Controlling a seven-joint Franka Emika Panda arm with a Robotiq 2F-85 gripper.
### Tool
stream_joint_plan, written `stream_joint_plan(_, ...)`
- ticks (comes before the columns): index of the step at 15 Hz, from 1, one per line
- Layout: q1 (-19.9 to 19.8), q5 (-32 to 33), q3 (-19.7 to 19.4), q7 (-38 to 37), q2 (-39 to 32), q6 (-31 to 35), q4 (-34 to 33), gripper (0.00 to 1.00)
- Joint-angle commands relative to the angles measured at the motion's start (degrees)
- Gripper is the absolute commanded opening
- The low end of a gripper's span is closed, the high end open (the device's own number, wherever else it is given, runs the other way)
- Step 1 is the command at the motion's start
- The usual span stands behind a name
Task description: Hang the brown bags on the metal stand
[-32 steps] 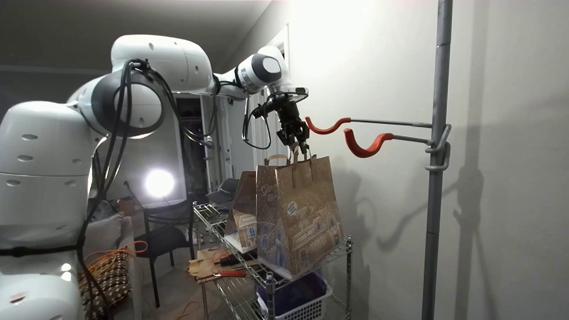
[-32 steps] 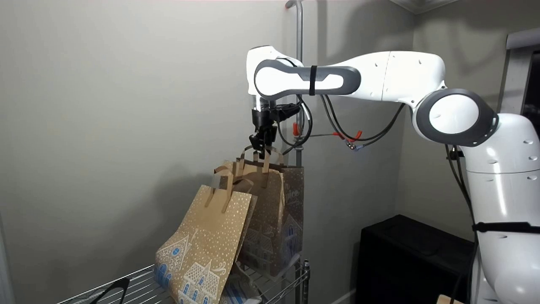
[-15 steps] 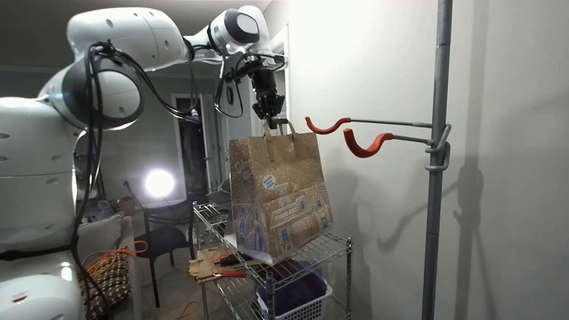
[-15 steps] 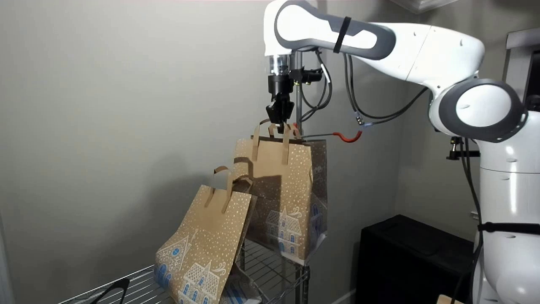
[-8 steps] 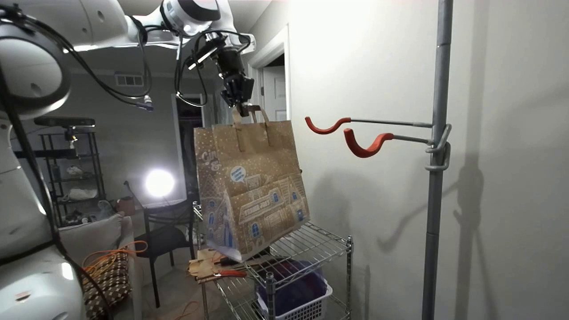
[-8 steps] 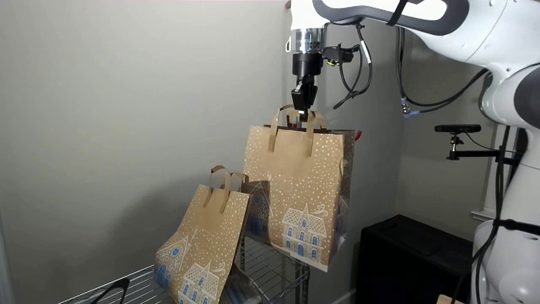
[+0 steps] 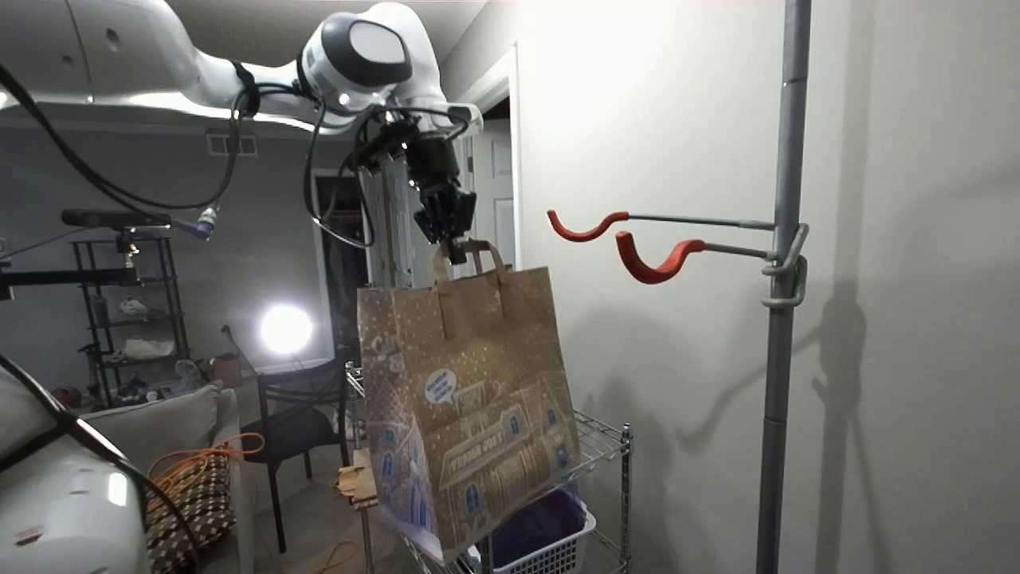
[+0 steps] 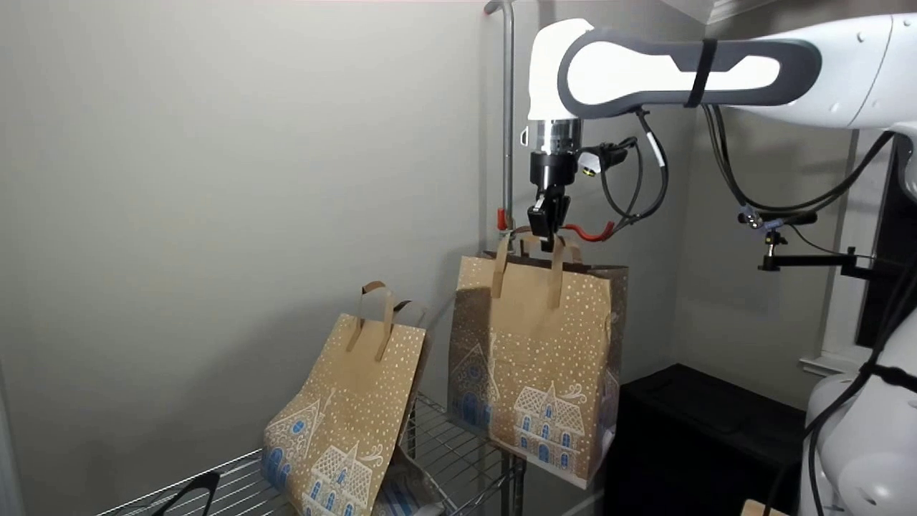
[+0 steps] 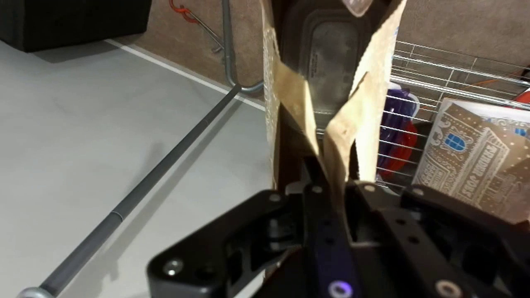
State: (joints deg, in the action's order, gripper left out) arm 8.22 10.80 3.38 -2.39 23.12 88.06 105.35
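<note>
A brown bag [image 7: 486, 399] hangs upright from my gripper [image 7: 454, 253]; it also shows in an exterior view [image 8: 537, 358]. My gripper [image 8: 546, 244] is shut on the bag's paper handles. In the wrist view the handles [image 9: 296, 95] run up between the fingers [image 9: 337, 186], and the bag mouth is below. A second brown bag [image 8: 351, 401] leans on the wire rack; it shows in the wrist view [image 9: 472, 165]. The metal stand [image 7: 785, 159] has two orange-red hooks [image 7: 657, 267], both bare, to the right of the held bag. Its pole [image 8: 509, 107] is behind the gripper.
The wire shelf rack [image 7: 602, 446] stands below and behind the held bag, with a white basket [image 7: 550, 554] on a lower shelf. A wall is behind the stand. A black box [image 8: 702, 430] stands near the robot base. A chair [image 7: 299, 422] is at the back.
The held bag has risen off the wire rack and moved away from the second bag, past the rack's end. In the last half second the gripper and bag have come lower. The second bag stays.
</note>
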Motion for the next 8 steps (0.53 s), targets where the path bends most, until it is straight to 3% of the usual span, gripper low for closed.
stream_joint_plan(1,-2.94,0.26,-3.69,5.9,8.9,8.42,14.35,0.03)
stream_joint_plan(4,-5.01,-0.43,-7.3,9.24,15.2,13.34,22.78,0.04)
stream_joint_plan(8,-7.38,-6.02,-10.16,5.85,19.44,12.86,25.98,0.04)
